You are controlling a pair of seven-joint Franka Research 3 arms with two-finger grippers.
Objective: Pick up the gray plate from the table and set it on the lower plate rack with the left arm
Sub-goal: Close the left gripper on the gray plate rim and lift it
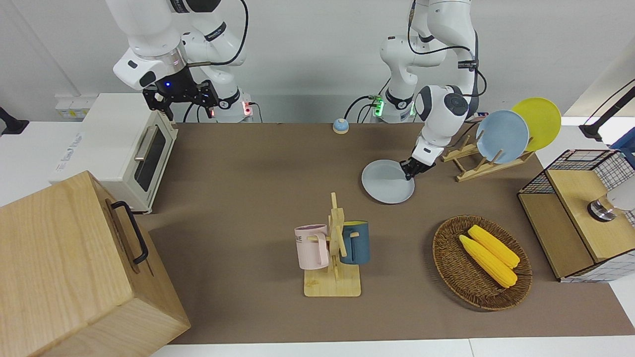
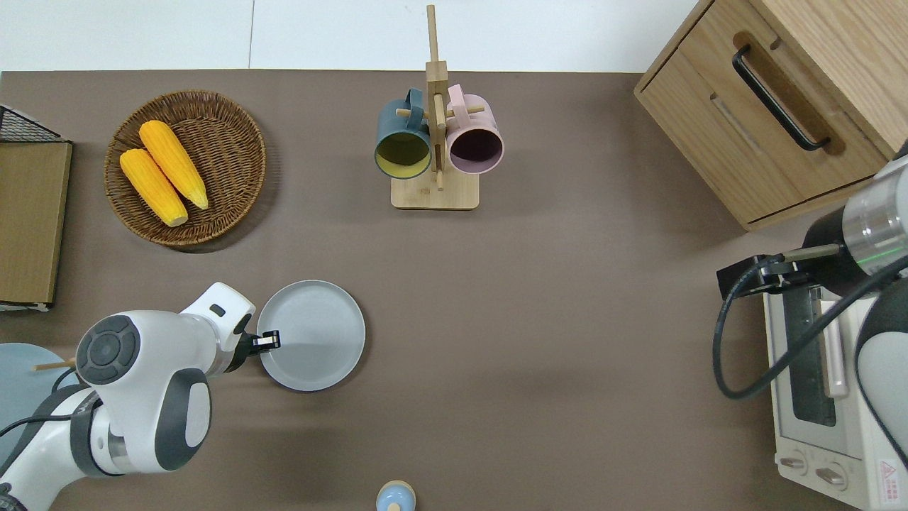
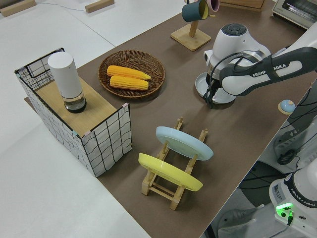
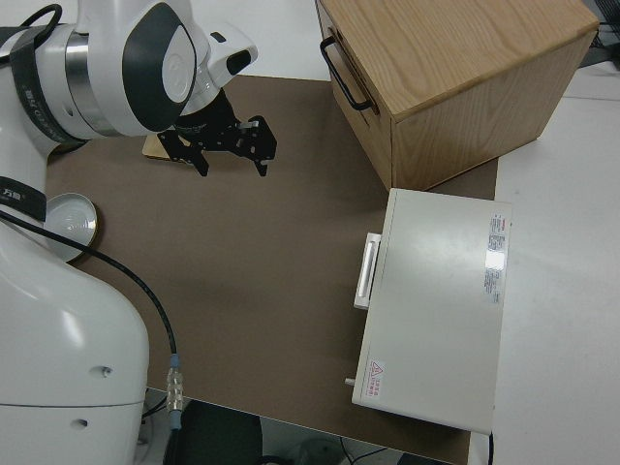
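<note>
the gray plate lies flat on the surface, and it serves here as the landmark. the left gripper is down at the plate's rim on the side toward the left arm's end of the surface, with one finger reaching in over the rim. i judge this is the grasp step: a flat plate offers only its edge, so the fingers come in low and sideways to pinch the raised rim. whether the fingers are already clamped on the rim or a little apart, i cannot tell.

the rack stands near the plate, toward the left arm's end of the surface and slightly nearer to the robots. a blue plate and a yellow plate lean in its higher slots, held tilted by the pegs; the lower slots, closest to the gray plate, look free. so the carry should be short, but the plate must be tipped up on edge to slide between pegs without knocking the blue plate.

a basket with corn sits farther from the robots than the plate, well apart. a mug stand is also farther and well apart.

the right arm is parked, its fingers apart.
</note>
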